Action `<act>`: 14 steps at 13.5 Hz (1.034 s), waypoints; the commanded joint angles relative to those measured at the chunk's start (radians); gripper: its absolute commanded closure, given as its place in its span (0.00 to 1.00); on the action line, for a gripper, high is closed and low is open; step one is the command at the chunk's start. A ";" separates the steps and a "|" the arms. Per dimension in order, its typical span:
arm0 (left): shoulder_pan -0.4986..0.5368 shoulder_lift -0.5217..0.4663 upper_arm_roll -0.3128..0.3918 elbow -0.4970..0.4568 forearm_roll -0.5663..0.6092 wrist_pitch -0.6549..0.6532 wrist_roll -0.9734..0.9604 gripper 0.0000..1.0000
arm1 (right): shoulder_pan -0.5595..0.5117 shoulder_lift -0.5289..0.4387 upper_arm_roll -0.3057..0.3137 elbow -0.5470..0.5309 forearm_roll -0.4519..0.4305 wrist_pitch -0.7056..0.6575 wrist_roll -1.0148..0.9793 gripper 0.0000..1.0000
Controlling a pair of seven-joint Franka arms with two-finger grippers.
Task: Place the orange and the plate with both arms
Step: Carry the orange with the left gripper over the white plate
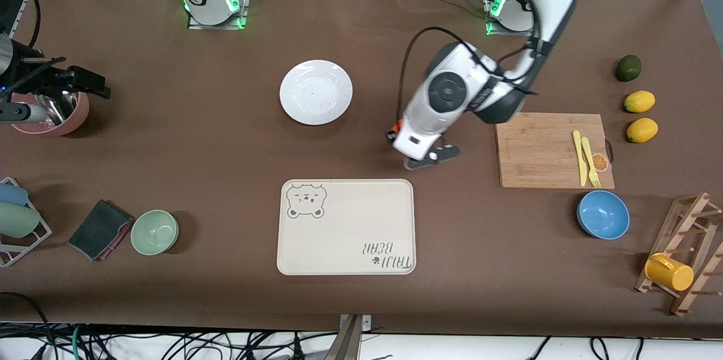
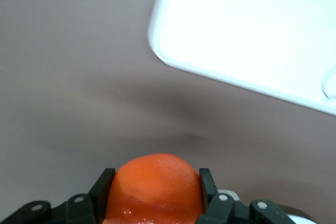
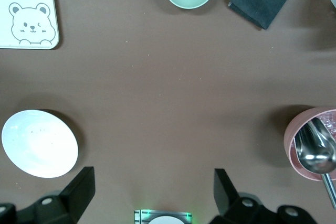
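1. The left gripper (image 2: 155, 195) is clamped on the orange (image 2: 155, 187); both fingers (image 2: 103, 190) press against the sides of the fruit.
2. In the front view the left gripper (image 1: 421, 155) is over bare table, between the plate (image 1: 316, 91) and the cutting board (image 1: 536, 148), just off one corner of the tray (image 1: 346, 227). A sliver of orange (image 1: 399, 123) shows at the edge of the wrist housing.
3. The left wrist view shows a rounded corner of the tray (image 2: 210, 51) ahead of the held fruit, with brown tabletop (image 2: 68, 77) beneath.
4. The right gripper (image 3: 152, 190) has its jaws spread wide and holds nothing. The arm waits at the right arm's end of the table, its gripper (image 1: 85, 82) over the pink bowl (image 1: 68, 117).
5. The plate lies empty on the table, farther from the front camera than the tray. It also appears in the right wrist view (image 3: 39, 142).
6. The pink bowl (image 3: 294, 140) contains a metal spoon (image 3: 316, 148).
7. A green bowl (image 1: 154, 231) and a folded dark cloth (image 1: 100, 230) lie toward the right arm's end, near the front camera.
8. A yellow knife (image 1: 578, 156) and a yellow fork (image 1: 590, 161) rest on the cutting board.
9. A blue bowl (image 1: 602, 214) sits nearer the front camera than the board.
10. A lime (image 1: 628, 68) and two lemons (image 1: 639, 101) lie toward the left arm's end.
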 commanded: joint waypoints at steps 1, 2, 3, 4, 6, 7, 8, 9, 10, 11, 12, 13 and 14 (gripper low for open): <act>-0.129 0.135 0.014 0.157 -0.023 -0.016 -0.141 1.00 | -0.005 -0.004 0.001 -0.001 0.018 0.001 -0.013 0.00; -0.179 0.146 0.016 0.161 -0.017 -0.015 -0.187 1.00 | -0.006 -0.003 0.001 -0.001 0.018 0.000 -0.014 0.00; -0.222 0.154 0.022 0.168 -0.015 -0.013 -0.211 1.00 | -0.006 -0.003 0.001 -0.001 0.018 0.000 -0.014 0.00; -0.247 0.167 0.022 0.181 -0.017 -0.012 -0.233 1.00 | -0.006 -0.003 0.001 -0.001 0.018 0.001 -0.014 0.00; -0.285 0.184 0.022 0.198 -0.017 0.017 -0.275 1.00 | -0.006 -0.003 0.001 -0.009 0.018 0.001 -0.014 0.00; -0.311 0.198 0.022 0.198 -0.017 0.046 -0.279 1.00 | -0.006 -0.003 0.001 -0.015 0.018 0.003 -0.016 0.00; -0.333 0.215 0.022 0.198 -0.015 0.074 -0.299 1.00 | -0.006 -0.003 0.001 -0.017 0.018 0.003 -0.014 0.00; -0.345 0.229 0.022 0.198 -0.015 0.094 -0.310 1.00 | -0.006 -0.001 0.001 -0.017 0.018 0.001 -0.016 0.00; -0.355 0.241 0.022 0.200 -0.015 0.099 -0.311 1.00 | -0.006 0.000 0.001 -0.017 0.018 0.001 -0.014 0.00; -0.361 0.252 0.022 0.204 -0.015 0.102 -0.313 1.00 | -0.006 -0.001 0.001 -0.017 0.018 0.001 -0.014 0.00; -0.364 0.264 0.022 0.206 -0.015 0.110 -0.313 1.00 | -0.006 -0.001 0.001 -0.018 0.018 0.000 -0.016 0.00; -0.368 0.272 0.022 0.209 -0.017 0.117 -0.315 1.00 | -0.005 -0.001 0.001 -0.020 0.018 0.001 -0.016 0.00; -0.378 0.276 0.022 0.209 -0.015 0.132 -0.318 1.00 | -0.005 -0.003 0.001 -0.029 0.018 0.003 -0.014 0.00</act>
